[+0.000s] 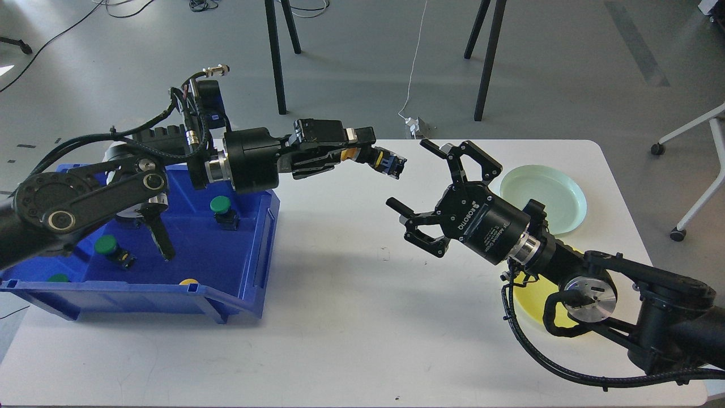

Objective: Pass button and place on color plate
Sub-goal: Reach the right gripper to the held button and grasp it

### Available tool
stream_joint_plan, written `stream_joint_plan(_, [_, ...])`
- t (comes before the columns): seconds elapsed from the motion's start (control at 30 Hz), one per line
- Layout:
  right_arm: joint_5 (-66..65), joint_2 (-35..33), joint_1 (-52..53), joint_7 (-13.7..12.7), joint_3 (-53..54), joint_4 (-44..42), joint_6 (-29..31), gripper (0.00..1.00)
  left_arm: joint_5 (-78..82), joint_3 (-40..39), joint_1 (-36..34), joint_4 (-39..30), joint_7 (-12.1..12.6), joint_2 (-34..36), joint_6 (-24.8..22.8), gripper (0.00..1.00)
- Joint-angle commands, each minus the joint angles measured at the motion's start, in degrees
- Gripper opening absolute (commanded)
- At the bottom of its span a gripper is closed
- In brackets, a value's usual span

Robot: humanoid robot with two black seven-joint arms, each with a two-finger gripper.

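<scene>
One button (pixel 371 156), yellow cap with black-and-blue body, sits clamped in the left gripper (pixel 362 148), jaws closed on it, held in the air above the table (pixel 351 317). Its body end sticks out past the fingertips toward the right gripper (pixel 413 181). Right gripper is just beside the button, a bit lower and to the right of it, not touching; jaws spread wide, opening turned toward the button. Green plate (pixel 544 198) lies on the table well right of the button, behind the right gripper. Yellow plate (pixel 538 300) is on the table to the lower right of the button, mostly hidden under the right arm. Blue bin (pixel 249 272) stands on the table left of the button, under the left arm. Inside the bin: three green buttons (pixel 221 205), one near the back, one mid-left, one only partly showing at the front wall; also a yellow button (pixel 188 281) peeking over the front rim. Chair legs and cables on the floor beyond the table.
</scene>
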Motion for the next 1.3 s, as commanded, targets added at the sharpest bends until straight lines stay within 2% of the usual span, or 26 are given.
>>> stream_joint_plan(0.0, [-0.10, 1.77, 0.70, -0.04, -0.19, -1.22, -0.01, 0.99, 0.00, 0.02, 0.00, 0.00, 0.00, -0.01, 0.09, 0.10])
stream_joint_plan(0.23, [-0.01, 3.88, 2.20, -0.04, -0.27, -2.37, -0.01, 0.98, 0.00, 0.02, 0.00, 0.00, 0.00, -0.01, 0.01, 0.10])
stream_joint_plan(0.37, [0.07, 3.97, 2.29, 0.57, -0.97, -2.37, -0.01, 0.94, 0.00, 0.02, 0.00, 0.00, 0.00, -0.01, 0.01, 0.10])
stream_joint_plan(0.43, [0.07, 4.06, 2.46, 1.27, -1.15, -2.28, -0.01, 0.88, 0.00, 0.02, 0.00, 0.00, 0.00, -0.01, 0.09, 0.10])
stream_joint_plan(0.57, [0.07, 4.23, 2.64, 1.63, -1.15, -2.46, -0.01, 0.68, 0.00, -0.07, 0.18, -0.08, 0.00, -0.01, 0.01, 0.10])
stream_joint_plan(0.97, [0.07, 5.38, 3.78, 1.63, -1.15, -3.95, -0.01, 0.53, 0.00, -0.07, 0.18, -0.08, 0.00, -0.01, 0.09, 0.10])
stream_joint_plan(1.17, [0.07, 5.38, 4.13, 1.63, -1.15, -4.04, -0.01, 0.36, 0.00, -0.16, 0.18, -0.08, 0.00, -0.01, 0.09, 0.10])
stream_joint_plan(1.27, [0.16, 5.38, 4.13, 1.63, -1.15, -3.95, -0.01, 0.23, 0.00, -0.16, 0.18, -0.08, 0.00, -0.01, 0.09, 0.10])
